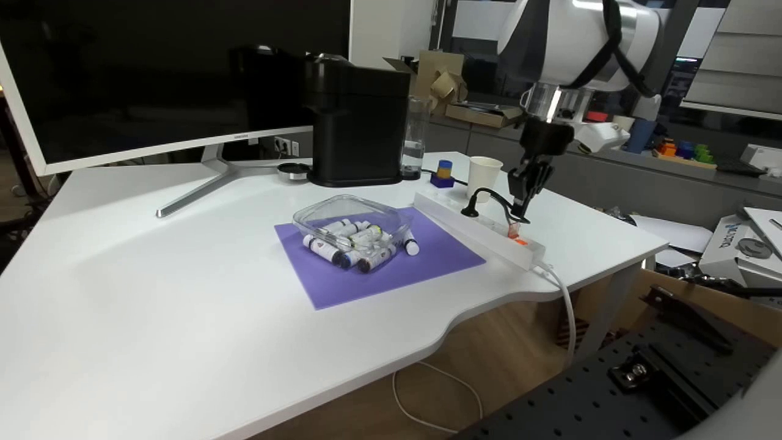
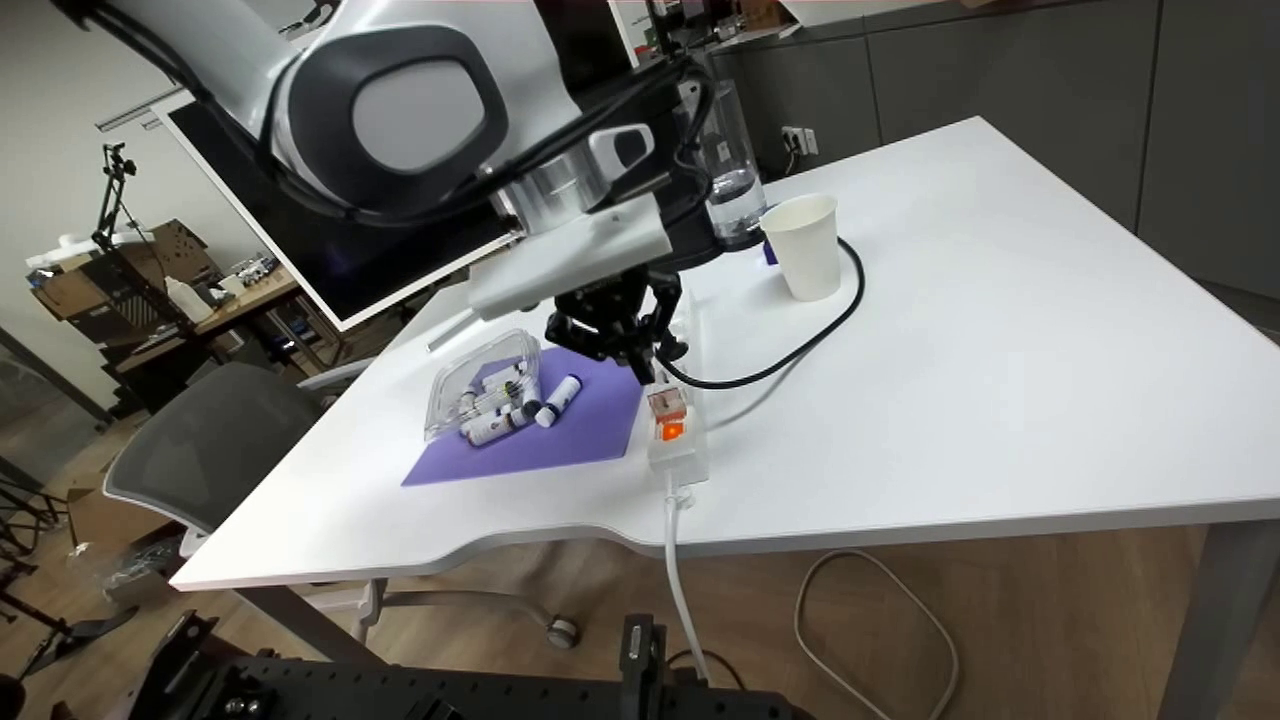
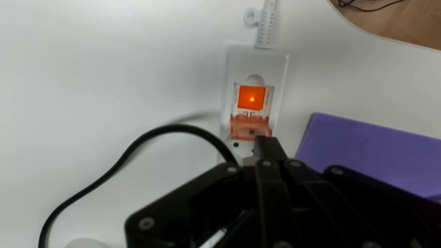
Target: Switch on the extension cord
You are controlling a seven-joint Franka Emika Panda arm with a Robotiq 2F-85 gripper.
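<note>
1) Two jaws, clenched on nothing, stand over the extension cord [image 1: 473, 230]
2) Its orange switch [image 3: 252, 98] glows just beyond: press that face, probably springy
3) The extension cord lies on the bench [image 2: 980, 350], likely light and slippery; grasp its stiff sides

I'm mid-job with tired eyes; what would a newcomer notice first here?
Probably the bright orange switch near one end of the white extension cord, just beyond the shut gripper in the wrist view. Next, the purple mat beside the extension cord, with a clear plastic tray and white cylinders on it. Then the dark monitor, filling the upper left of an exterior view.
</note>
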